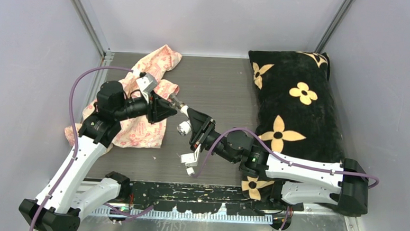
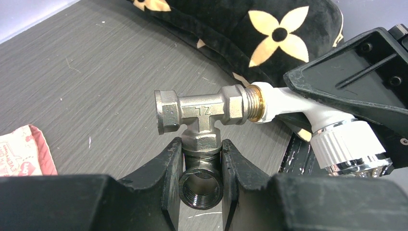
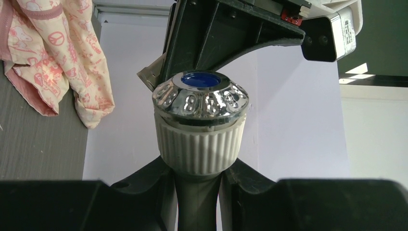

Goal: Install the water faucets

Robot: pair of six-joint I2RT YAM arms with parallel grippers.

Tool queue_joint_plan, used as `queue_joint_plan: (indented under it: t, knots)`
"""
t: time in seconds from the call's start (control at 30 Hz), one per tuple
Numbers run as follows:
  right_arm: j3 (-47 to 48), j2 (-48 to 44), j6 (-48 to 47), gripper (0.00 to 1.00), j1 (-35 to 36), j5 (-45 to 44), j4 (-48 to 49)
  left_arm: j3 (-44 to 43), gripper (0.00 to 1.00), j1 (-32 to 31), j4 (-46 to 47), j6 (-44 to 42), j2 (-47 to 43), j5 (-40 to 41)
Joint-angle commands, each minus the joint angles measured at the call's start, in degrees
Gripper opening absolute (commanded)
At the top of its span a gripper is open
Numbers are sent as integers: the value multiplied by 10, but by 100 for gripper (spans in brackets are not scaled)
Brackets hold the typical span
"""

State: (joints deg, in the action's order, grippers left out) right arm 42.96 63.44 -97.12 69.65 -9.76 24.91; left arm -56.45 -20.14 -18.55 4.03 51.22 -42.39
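Note:
My left gripper [image 2: 202, 166] is shut on a grey metal T fitting [image 2: 199, 113], gripping its lower stem, held above the table. My right gripper [image 3: 198, 185] is shut on the stem of the white plastic tap [image 3: 199, 139], below its ribbed knob with the blue centre [image 3: 200, 80]. In the left wrist view the tap [image 2: 308, 113] has its brass thread [image 2: 256, 102] entered in the right end of the fitting. In the top view the two grippers meet over the table's middle, the left gripper [image 1: 172, 107] at the fitting [image 1: 178, 104] and the right gripper [image 1: 191, 121] beside the knob [image 1: 184, 127].
A pink patterned cloth [image 1: 149, 99] lies under the left arm at the left. A black pillow with gold flowers [image 1: 293, 104] lies along the right side. The grey table [image 1: 215, 79] has walls on three sides.

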Motion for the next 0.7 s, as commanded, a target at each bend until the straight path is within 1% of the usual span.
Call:
queue_joint_plan:
  t: [0.0,0.2,0.37,0.53,0.67]
  knots:
    - [15,7,-4,1,-2,2,36,-22,0,-3,10,-8,-18,-52]
    - [25,22,13,1,-2,-18,40,-21,0,-3,9,-11,-22,-56]
    - [26,31,64,1,-3,-25,63,-17,0,-2,13,-12,-26,-56]
    - [13,36,136,1,-3,-19,108,-15,0,-2,20,-9,-26,-57]
    - [5,44,205,1,-3,-31,155,-11,0,-3,30,-4,-27,-54]
